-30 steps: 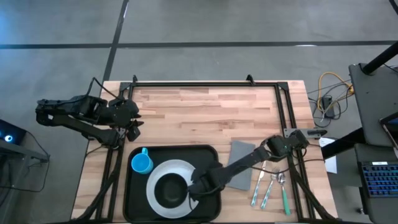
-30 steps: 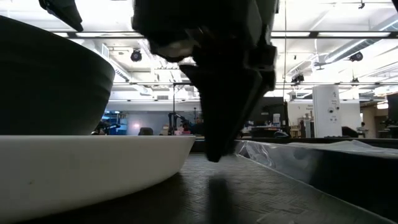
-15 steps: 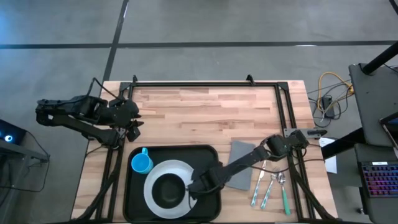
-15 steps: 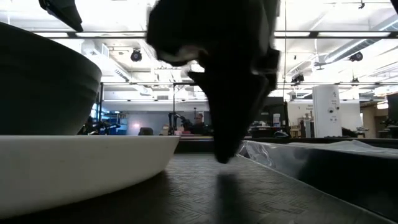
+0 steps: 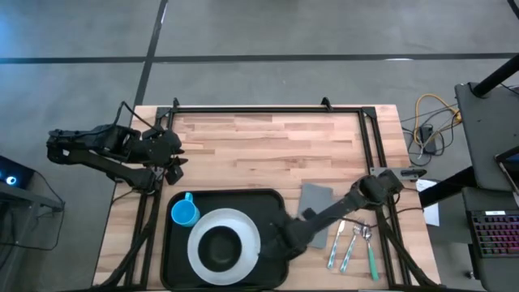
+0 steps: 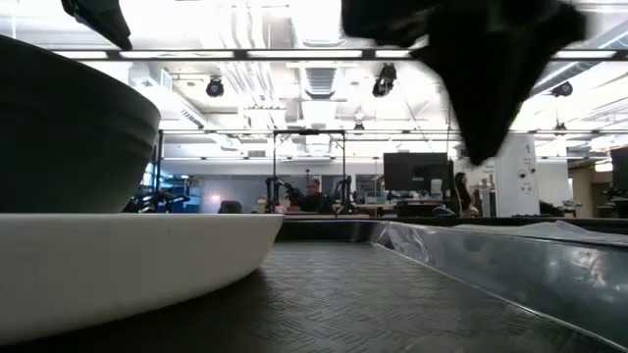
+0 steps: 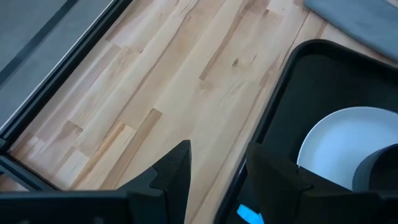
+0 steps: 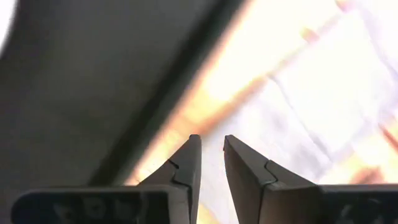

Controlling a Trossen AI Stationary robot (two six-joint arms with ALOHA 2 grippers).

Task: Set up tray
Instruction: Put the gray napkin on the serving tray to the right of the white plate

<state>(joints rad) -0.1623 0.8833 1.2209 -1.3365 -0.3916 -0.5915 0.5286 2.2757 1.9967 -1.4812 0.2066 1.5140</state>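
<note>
A: What lay behind the table?

B: A big lit hall with ceiling lamps, monitors and a person seated far back, seen level across the dark tray.

A: And on it, taking the tray as the mark?

B: The tray [image 5: 174,251] sat at the table's near edge, left of centre. Beyond its far-left corner, off the tray, the left gripper [image 5: 172,158] waited, its fingers [image 7: 174,171] parted with bare wood showing between them.

A: What did the tray hold?

B: A blue cup [image 5: 185,212] in its far-left part, and next to that a white plate [image 5: 243,227] carrying a dark bowl [image 5: 219,249].

A: Where was the right gripper?

B: At the tray's right rim, beside the plate. The right gripper [image 5: 285,242] hung above that rim without touching anything; its fingers [image 8: 186,165] stood slightly apart and held nothing, with the dark tray on one side of them and pale wood on the other.

A: And past the tray?

B: Just right of it lay a grey napkin [image 5: 315,199], partly under the right arm, then cutlery [image 5: 350,242] with a green-handled piece farthest out.
</note>
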